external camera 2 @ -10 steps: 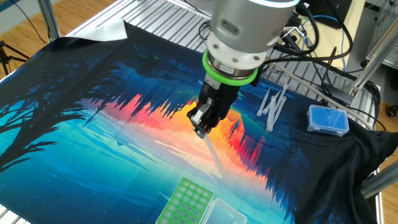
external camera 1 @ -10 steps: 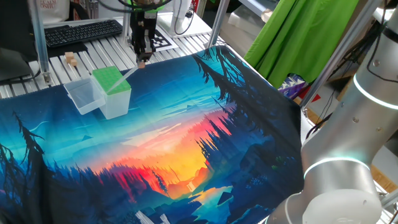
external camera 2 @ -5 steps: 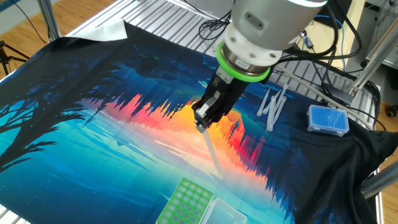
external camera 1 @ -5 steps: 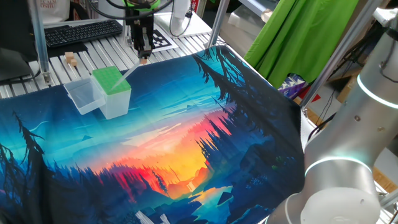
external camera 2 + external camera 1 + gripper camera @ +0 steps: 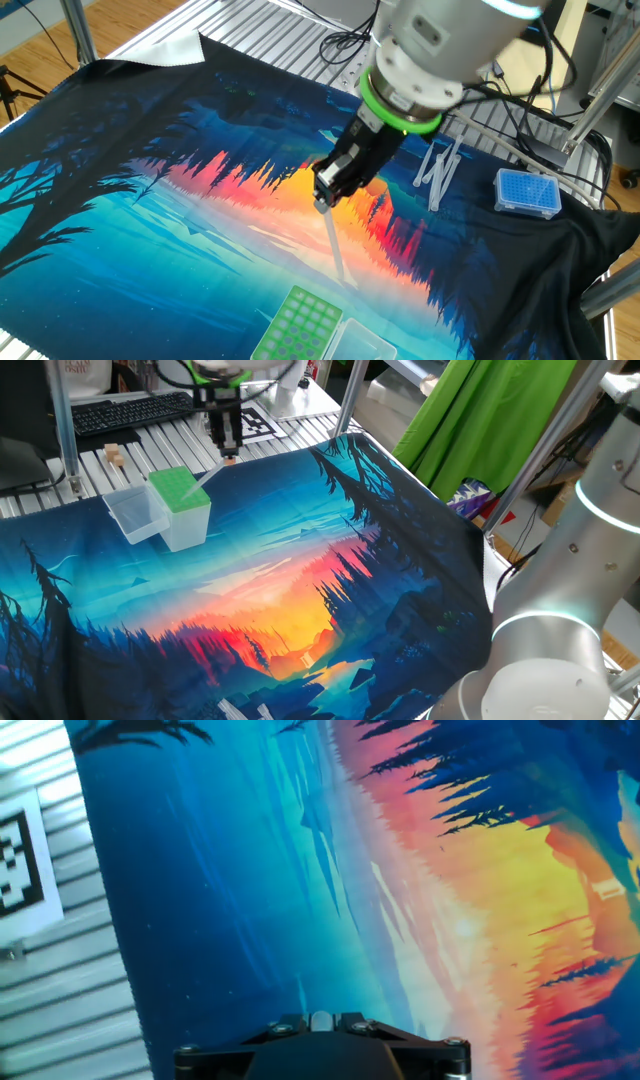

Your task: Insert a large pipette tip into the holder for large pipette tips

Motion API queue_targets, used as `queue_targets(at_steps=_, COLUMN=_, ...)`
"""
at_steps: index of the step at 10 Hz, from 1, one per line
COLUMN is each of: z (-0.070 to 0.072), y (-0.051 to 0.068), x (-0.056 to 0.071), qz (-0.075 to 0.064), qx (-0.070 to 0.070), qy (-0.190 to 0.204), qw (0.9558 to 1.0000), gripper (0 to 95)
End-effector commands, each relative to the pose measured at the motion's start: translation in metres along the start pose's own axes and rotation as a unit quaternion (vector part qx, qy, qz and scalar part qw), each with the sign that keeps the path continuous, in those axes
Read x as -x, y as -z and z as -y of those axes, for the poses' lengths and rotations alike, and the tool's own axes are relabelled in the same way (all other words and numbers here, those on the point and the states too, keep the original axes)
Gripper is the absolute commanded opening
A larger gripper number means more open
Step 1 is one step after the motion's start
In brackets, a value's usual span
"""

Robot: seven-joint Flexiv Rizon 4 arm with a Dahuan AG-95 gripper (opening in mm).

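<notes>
One fixed view: the gripper (image 5: 229,455) hangs high over the printed cloth (image 5: 300,560), inside its edge, and is closed on the wide end of the large pipette tip (image 5: 209,476). The tip's long axis slants down and away from the fingers, its fine point aimed at the holder for large pipette tips (image 5: 181,507), whose green perforated top sits just beside and below it. The point does not yet touch the green top. A clear plastic tub (image 5: 136,513) stands against the holder's other side.

The other fixed view: the gripper (image 5: 326,196) is narrow, clamped on the large pipette tip (image 5: 334,243), which slopes from the fingers toward the near edge of the desk. The holder (image 5: 300,322) lies past the point, near that edge, seemingly apart from it. The coming move likely turns on bringing the point over 1 hole and raising the tip upright. Spare tips (image 5: 438,168) and a blue tip box (image 5: 527,192) rest well apart toward the right edge.

Hand view: the gripper body at the bottom edge, the cloth, and a black-and-white marker and metal desk rails at the left show; fingers, tip and holder are not clearly visible.
</notes>
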State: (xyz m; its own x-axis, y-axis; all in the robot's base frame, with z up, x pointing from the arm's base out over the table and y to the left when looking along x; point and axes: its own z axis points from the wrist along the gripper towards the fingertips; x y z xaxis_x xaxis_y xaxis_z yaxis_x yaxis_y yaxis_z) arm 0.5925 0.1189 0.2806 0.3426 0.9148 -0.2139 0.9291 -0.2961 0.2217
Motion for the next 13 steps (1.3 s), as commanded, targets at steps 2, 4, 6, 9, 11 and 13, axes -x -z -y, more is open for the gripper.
queue_targets(at_steps=2, z=0.002, y=-0.0008, x=0.0024, qz=0.029, qx=0.006, qy=0.003, qw=0.9995, gripper=0.0)
queue_targets(at_steps=4, z=0.002, y=-0.0008, x=0.0024, qz=0.028, qx=0.007, qy=0.009, qw=0.9995, gripper=0.0)
queue_targets(at_steps=6, z=0.002, y=-0.0008, x=0.0024, qz=0.031, qx=0.0, qy=0.02, qw=0.9993, gripper=0.0)
queue_targets(at_steps=9, z=0.002, y=-0.0008, x=0.0024, qz=0.038, qx=0.008, qy=0.055, qw=0.9978, gripper=0.0)
queue_targets(at_steps=11, z=0.002, y=-0.0008, x=0.0024, qz=0.038, qx=0.013, qy=0.067, qw=0.9969, gripper=0.0)
queue_targets(at_steps=13, z=0.002, y=-0.0008, x=0.0024, qz=0.044, qx=0.019, qy=0.09, qw=0.9948, gripper=0.0)
